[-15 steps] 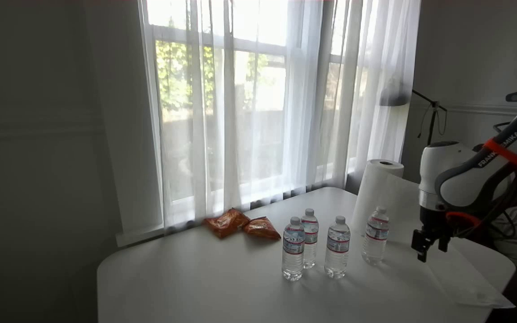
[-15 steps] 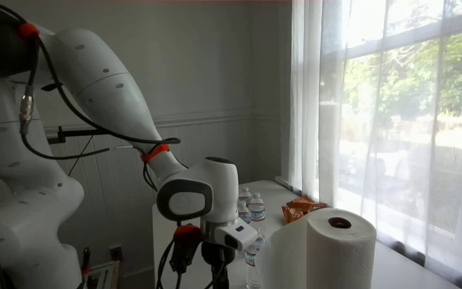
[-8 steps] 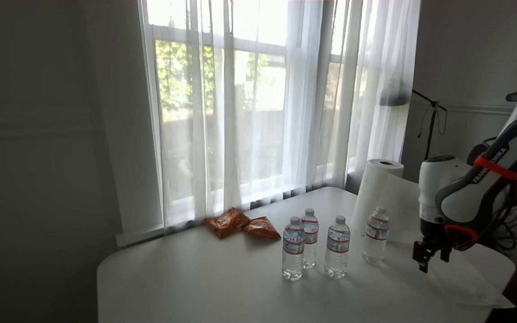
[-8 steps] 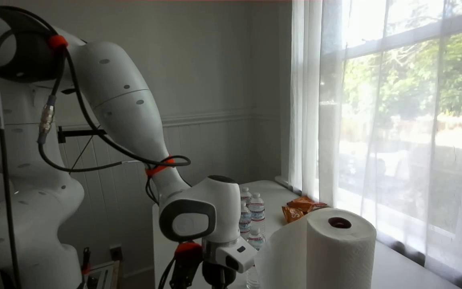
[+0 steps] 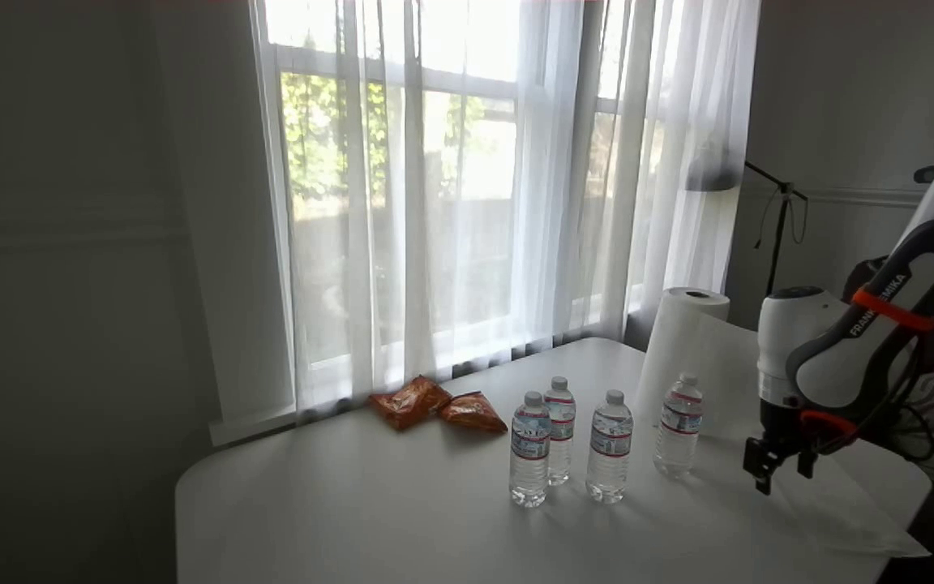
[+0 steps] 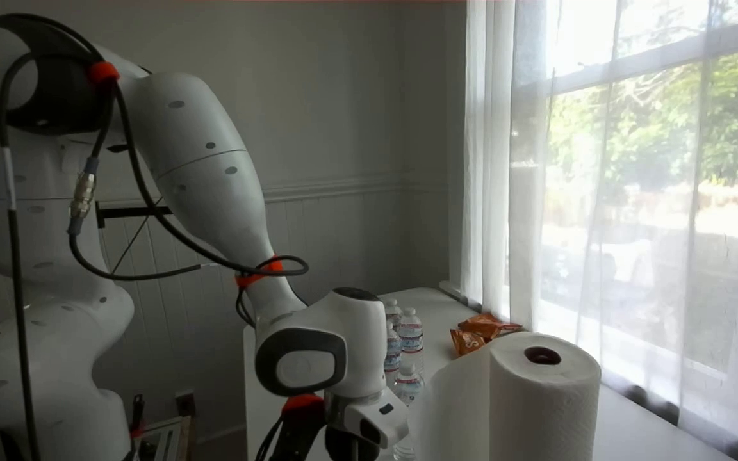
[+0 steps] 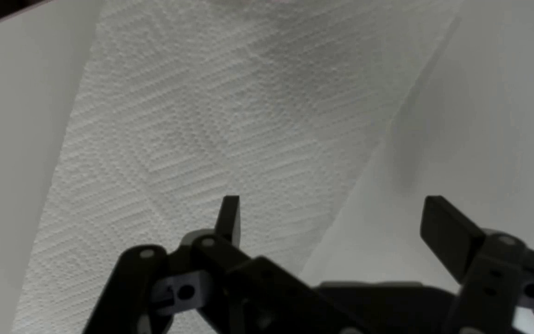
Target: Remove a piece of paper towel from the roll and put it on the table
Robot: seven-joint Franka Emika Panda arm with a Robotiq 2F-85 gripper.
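Observation:
The roll [image 5: 672, 349] stands upright on the pale table [image 5: 353, 511], and it also shows in an exterior view [image 6: 545, 410]. The piece of paper towel [image 5: 852, 515] hangs unrolled from it and runs along the table toward the near right edge. Its patterned surface fills the left and middle of the wrist view [image 7: 193, 120]. My gripper [image 5: 783, 477] points down beside the sheet. In the wrist view the gripper [image 7: 332, 206] is open and empty, its left finger [image 7: 229, 218] over the paper and its right finger [image 7: 450, 234] over bare table. I cannot tell how high the fingertips are.
Several water bottles [image 5: 609, 446] stand on the table; the nearest to my gripper is a bottle [image 5: 678, 430] in front of the roll. Two orange snack bags [image 5: 412, 403] lie by the window. A table edge [image 7: 16, 21] shows at the wrist view's top left.
My arm has come down, lowering the open gripper toward the table and the sheet, mostly in the first half second. The roll, sheet, bottles and bags have not visibly moved.

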